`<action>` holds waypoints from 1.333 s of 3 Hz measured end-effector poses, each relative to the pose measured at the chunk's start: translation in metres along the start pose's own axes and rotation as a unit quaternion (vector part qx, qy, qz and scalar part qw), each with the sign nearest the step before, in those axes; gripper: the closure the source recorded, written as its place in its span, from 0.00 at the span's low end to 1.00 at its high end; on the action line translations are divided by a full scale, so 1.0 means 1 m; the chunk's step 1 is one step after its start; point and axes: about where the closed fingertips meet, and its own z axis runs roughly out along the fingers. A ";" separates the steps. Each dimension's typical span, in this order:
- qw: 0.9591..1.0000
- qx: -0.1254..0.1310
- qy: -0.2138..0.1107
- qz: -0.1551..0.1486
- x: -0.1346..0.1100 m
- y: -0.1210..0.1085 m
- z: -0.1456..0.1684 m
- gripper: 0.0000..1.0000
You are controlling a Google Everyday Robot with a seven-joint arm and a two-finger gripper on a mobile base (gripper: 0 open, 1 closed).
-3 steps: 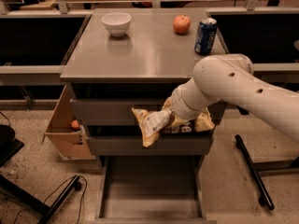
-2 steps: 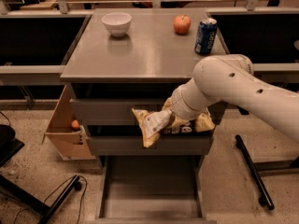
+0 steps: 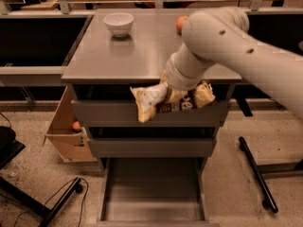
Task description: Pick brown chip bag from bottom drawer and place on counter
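My gripper (image 3: 171,96) is shut on the brown chip bag (image 3: 156,100) and holds it in the air in front of the cabinet, just below the front edge of the counter (image 3: 142,51). The bag hangs crumpled, its pale ends sticking out left and right, its dark middle partly hidden by my wrist. The bottom drawer (image 3: 154,193) stands pulled open below, its grey floor bare. My white arm comes in from the upper right and covers the right part of the counter.
A white bowl (image 3: 118,22) stands at the back left of the counter. An orange-red fruit (image 3: 180,23) shows at the back, partly behind my arm. A cardboard box (image 3: 66,126) with an orange thing in it stands left of the cabinet. A black bar (image 3: 255,171) lies on the floor at right.
My arm has risen with the bag, from the middle drawer's height to just under the counter's edge. The arm now covers the blue can and part of the fruit.
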 end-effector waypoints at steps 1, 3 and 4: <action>0.999 0.012 0.043 -0.026 -0.013 -0.061 -0.050 1.00; 0.994 0.092 0.036 -0.054 -0.032 -0.167 -0.110 1.00; 0.988 0.146 -0.006 -0.057 -0.027 -0.216 -0.100 1.00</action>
